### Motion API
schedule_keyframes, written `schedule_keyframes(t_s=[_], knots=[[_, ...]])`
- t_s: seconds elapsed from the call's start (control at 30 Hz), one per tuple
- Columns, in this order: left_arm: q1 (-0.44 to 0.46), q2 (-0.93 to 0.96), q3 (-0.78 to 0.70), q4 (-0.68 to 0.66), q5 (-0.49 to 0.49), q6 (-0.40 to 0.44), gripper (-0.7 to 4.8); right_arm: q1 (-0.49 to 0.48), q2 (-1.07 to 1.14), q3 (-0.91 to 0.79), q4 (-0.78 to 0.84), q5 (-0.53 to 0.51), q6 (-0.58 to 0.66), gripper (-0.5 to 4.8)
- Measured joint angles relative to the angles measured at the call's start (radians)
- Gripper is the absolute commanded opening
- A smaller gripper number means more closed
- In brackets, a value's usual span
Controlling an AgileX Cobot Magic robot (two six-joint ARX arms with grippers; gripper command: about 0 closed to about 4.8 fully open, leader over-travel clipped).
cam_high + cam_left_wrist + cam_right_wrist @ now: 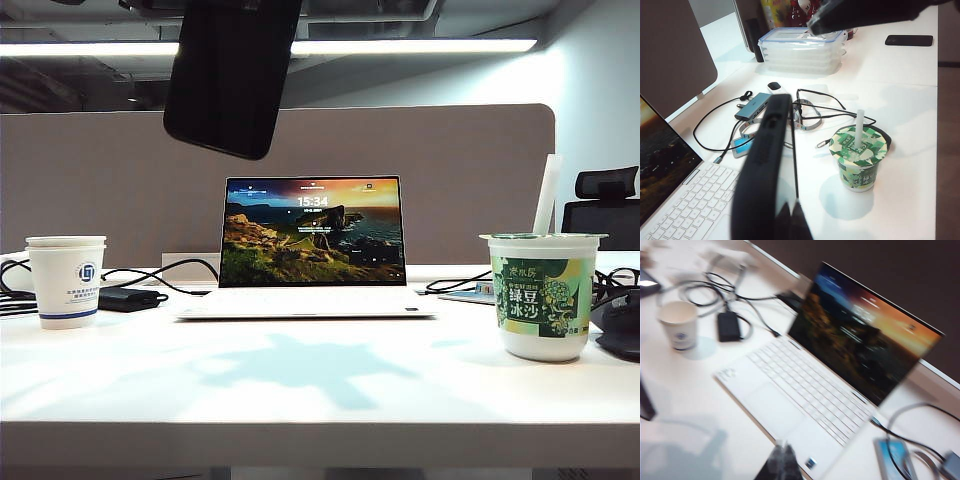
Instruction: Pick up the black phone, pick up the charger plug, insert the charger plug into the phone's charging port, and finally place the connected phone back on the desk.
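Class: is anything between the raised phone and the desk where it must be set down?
The left end effector holds the black phone high over the open laptop, which seems to lie partly beneath it; the desk in front looks bare. The right end effector, shut, hovers over the laptop.

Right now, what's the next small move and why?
Probably open the right gripper and lower it toward the charger plug: its jaws look shut on nothing, the plug lies on the desk beside the green cup, and the left gripper holds the black phone aloft.
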Motion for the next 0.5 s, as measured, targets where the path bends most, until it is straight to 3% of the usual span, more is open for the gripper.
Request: schedule_keyframes(t_s=[0.17,0.5], knots=[[0.0,0.0,0.0,-0.001,0.0,0.0,-0.06,-0.056,0.0,0.006,-0.063,0.057,0.035,0.0],[0.0,-0.001,0.0,-0.001,-0.001,0.0,-0.06,-0.343,0.001,0.006,-0.229,0.07,0.253,0.0]])
